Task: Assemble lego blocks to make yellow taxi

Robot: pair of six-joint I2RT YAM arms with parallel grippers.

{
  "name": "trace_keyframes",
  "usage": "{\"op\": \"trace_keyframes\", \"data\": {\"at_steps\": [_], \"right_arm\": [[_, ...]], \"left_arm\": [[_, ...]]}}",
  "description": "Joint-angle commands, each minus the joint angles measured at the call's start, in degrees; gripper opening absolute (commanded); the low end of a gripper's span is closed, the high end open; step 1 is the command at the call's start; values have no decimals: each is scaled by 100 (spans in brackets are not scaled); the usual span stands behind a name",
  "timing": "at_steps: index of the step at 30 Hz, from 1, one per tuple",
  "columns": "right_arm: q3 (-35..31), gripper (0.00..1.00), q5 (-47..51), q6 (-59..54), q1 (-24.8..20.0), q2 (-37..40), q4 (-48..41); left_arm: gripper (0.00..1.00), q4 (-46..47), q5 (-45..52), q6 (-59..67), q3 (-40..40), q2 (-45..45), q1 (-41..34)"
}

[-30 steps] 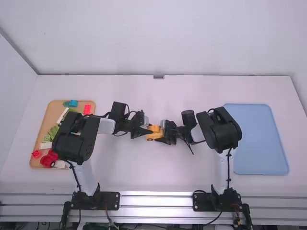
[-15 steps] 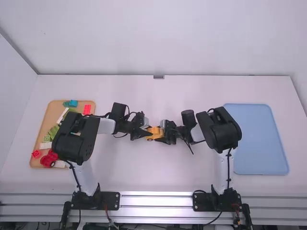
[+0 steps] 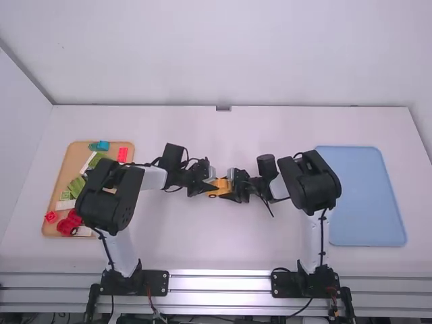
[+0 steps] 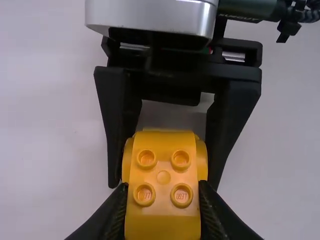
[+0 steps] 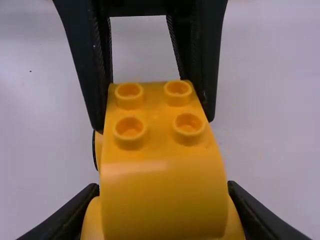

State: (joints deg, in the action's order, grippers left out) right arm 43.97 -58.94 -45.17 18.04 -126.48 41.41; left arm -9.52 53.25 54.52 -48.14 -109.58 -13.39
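Left gripper (image 3: 212,186) and right gripper (image 3: 229,192), facing each other, fingers closed on opposite ends of the yellow taxi (image 3: 221,183): upright, glossy, its four-studded, slope-ended top above a wider wheeled body, midway between the tabletop's (image 3: 223,236) left and right edges.

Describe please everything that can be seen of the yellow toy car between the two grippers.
The yellow toy car looks like smooth, shiny plastic. Its narrower top block carries four round studs, facing up; wider, rounded parts bulge out below, and a dark-edged wheel shows low on one side. It is upright, near the middle of the table; the left gripper and right gripper clasp it from opposite ends. Whether it touches the table, I cannot tell.
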Motion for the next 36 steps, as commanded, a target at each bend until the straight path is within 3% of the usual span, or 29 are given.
{"op": "trace_keyframes", "data": {"at_steps": [1,6,18,25,36], "right_arm": [[33,45,195,118,87,-85,-11],[37,45,192,120,103,-85,-9],[33,46,192,118,111,-85,11],[33,46,192,120,98,-85,2],[33,46,195,122,144,-85,-20]], "left_arm": [[2,251,-492,11,26,-90,-201],[2,828,-905,210,-212,-92,-315],[2,960,-1480,236,-256,-111,-658],[2,1867,-1327,737,-741,-122,-758],[2,2079,-1060,732,-1073,-411,-763]]}}
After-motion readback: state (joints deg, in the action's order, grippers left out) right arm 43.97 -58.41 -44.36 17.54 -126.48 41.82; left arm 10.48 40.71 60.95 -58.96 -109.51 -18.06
